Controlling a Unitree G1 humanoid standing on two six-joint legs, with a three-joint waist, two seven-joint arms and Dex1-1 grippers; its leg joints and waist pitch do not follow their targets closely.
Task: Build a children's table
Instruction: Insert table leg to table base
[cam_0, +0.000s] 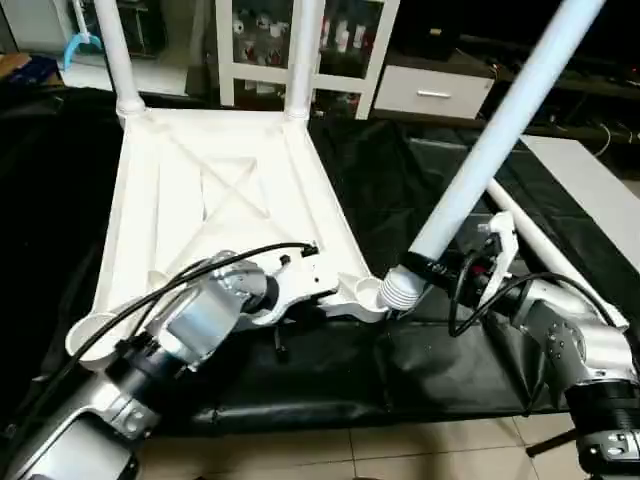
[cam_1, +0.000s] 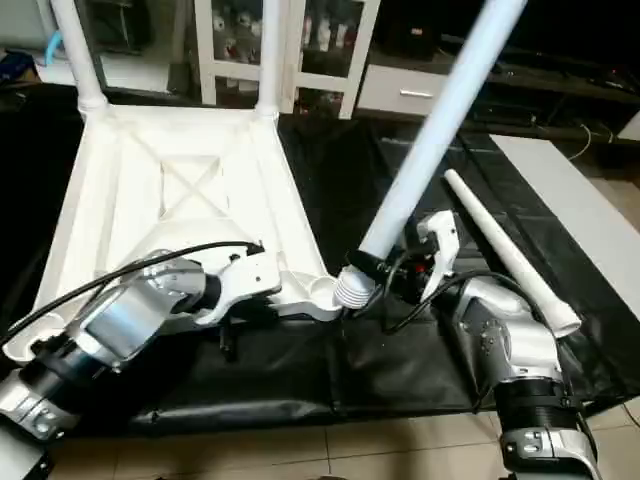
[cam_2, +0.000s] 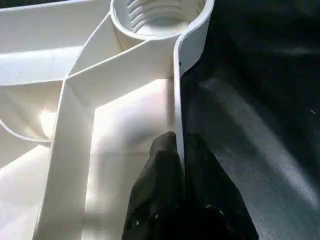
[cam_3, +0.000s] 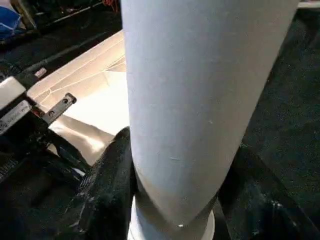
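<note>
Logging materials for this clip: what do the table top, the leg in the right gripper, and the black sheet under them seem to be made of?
Table top: moulded white plastic by the look, slightly glossy, with thin ribs and a threaded socket.
Leg held by the right gripper: smooth white plastic tube, probably, with moulded thread rings at its end.
Black sheet: thin creased film, likely plastic, with a soft sheen.

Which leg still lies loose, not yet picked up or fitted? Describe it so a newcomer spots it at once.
Start at the upturned white table top on the black mat, with two legs standing in its far corners. To its right, the right gripper holds a tilted leg by the near corner socket. The loose leg lies flat on the mat just beyond that gripper, the one leg lying down.
</note>
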